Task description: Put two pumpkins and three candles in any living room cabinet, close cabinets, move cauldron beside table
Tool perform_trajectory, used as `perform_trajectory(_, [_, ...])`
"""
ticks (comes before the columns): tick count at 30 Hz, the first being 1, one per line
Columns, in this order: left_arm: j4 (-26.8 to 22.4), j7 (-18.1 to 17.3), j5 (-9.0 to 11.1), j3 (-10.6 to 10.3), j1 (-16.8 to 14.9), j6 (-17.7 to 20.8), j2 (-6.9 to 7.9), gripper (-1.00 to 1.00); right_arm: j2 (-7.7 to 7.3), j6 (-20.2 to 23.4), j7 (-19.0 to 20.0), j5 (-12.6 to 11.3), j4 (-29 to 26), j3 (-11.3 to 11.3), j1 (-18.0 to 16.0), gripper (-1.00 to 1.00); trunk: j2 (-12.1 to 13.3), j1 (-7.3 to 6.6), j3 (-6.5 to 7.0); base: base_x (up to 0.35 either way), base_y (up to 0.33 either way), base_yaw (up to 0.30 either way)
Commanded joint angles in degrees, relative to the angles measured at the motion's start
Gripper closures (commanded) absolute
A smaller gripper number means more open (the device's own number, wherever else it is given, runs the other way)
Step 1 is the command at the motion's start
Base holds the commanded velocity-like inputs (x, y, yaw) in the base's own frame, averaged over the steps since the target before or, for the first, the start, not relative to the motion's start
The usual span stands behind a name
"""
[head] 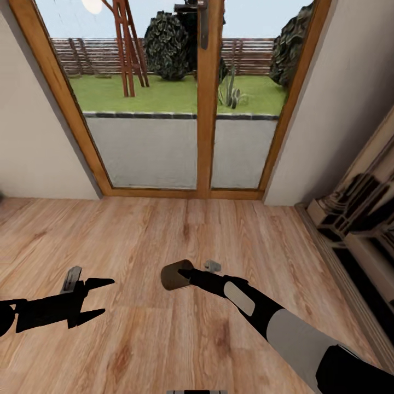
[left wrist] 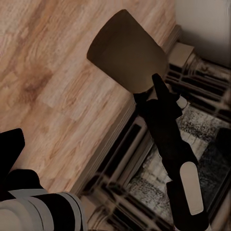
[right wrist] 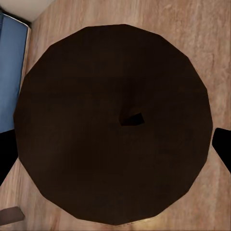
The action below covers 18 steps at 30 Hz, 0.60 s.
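Note:
My right gripper (head: pixel 184 273) is shut on a candle (head: pixel 174 275), a short brown-looking cylinder held on its side above the wood floor, in front of me. The left wrist view shows the same candle (left wrist: pixel 126 50) from the side, with the right gripper (left wrist: pixel 150 90) clamped on its end. In the right wrist view its flat round face (right wrist: pixel 96 96) with a small wick dot sits between the two dark fingertips (right wrist: pixel 222 147). My left gripper (head: pixel 103 298) hangs open and empty at the lower left, level with the candle and well apart from it.
A glass double door with a wood frame (head: pixel 205 109) stands straight ahead, and pale walls flank it. A furniture unit of dark and beige panels (head: pixel 355 219) runs along the right wall, also seen in the left wrist view (left wrist: pixel 159 192). Something blue (right wrist: pixel 9 72) lies at the floor's edge.

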Motion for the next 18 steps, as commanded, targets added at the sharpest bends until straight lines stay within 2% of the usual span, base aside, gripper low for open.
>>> perform_trajectory(1, [0.0, 0.6, 0.5, 0.1, 0.0, 0.1, 0.01, -1.0, -0.01, 0.0, 0.1, -0.5, 0.0, 0.1, -0.1, 1.0, 0.0, 0.02, -0.1, 0.295, 0.0, 0.207])
perform_trajectory(2, [0.0, 0.6, 0.5, 0.1, 0.0, 0.1, 0.01, -1.0, -0.01, 0.0, 0.1, -0.4, 0.0, 0.1, -0.1, 1.0, 0.0, 0.02, -0.16, 0.292, 0.0, 0.199])
perform_trajectory(6, [0.0, 0.6, 0.5, 0.1, 0.0, 0.1, 0.02, -1.0, -0.01, -0.3, 0.1, 2.5, 0.0, 0.0, -0.1, 1.0, 0.0, 0.02, -0.44, 0.282, 0.0, 0.177])
perform_trajectory(15, [0.0, 0.6, 0.5, 0.1, 0.0, 0.1, 0.05, -1.0, -0.01, 0.3, 0.2, 5.3, -0.1, 0.1, -0.1, 1.0, 0.0, 0.02, -1.08, 0.268, 0.0, 0.167])
perform_trajectory(18, [0.0, 0.6, 0.5, 0.1, 0.0, 0.1, 0.03, -1.0, -0.01, 0.3, 0.2, 5.4, 0.0, 0.1, -0.1, 1.0, 0.0, 0.02, -1.3, 0.263, 0.0, 0.164])
